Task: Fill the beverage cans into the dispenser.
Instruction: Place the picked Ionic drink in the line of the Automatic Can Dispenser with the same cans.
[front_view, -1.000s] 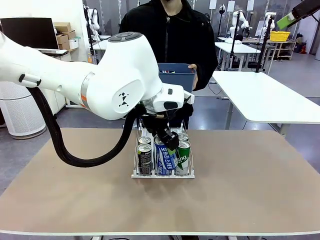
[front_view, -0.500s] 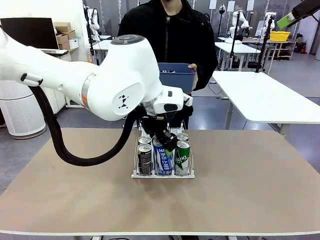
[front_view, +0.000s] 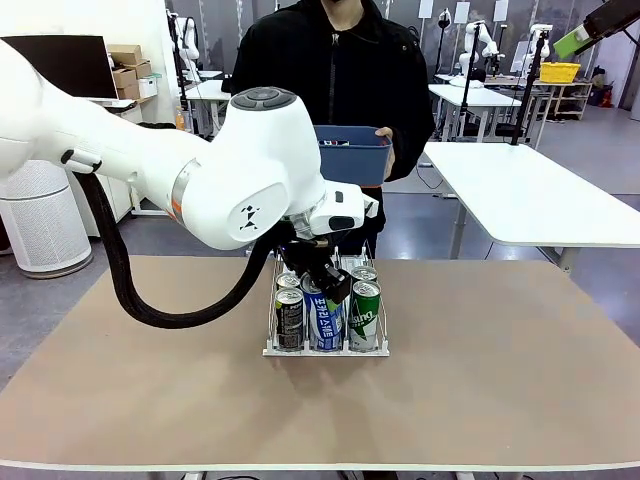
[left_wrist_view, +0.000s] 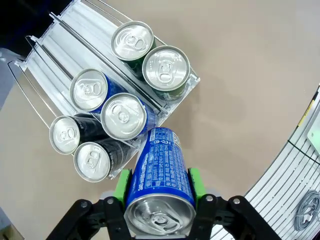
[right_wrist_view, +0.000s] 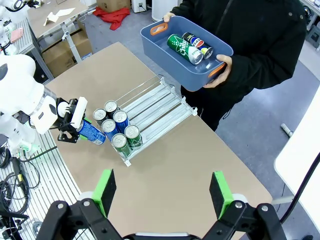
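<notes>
The white dispenser stands mid-table with two beverage cans in each lane: green ones, blue ones and black ones. My left gripper is shut on another blue can, its green pads on the can's sides. That can hangs tilted just outside the dispenser's front lip, by the middle lane. My right gripper is open and holds nothing, high above the table's near side.
A person across the table holds a dark blue bin with more cans in it. Bare tabletop lies on both sides of the dispenser. A white table stands at the back right.
The left arm has shifted slightly to the right. The blue can in its gripper now stands more upright in front of the middle lane. The right gripper has stayed open.
</notes>
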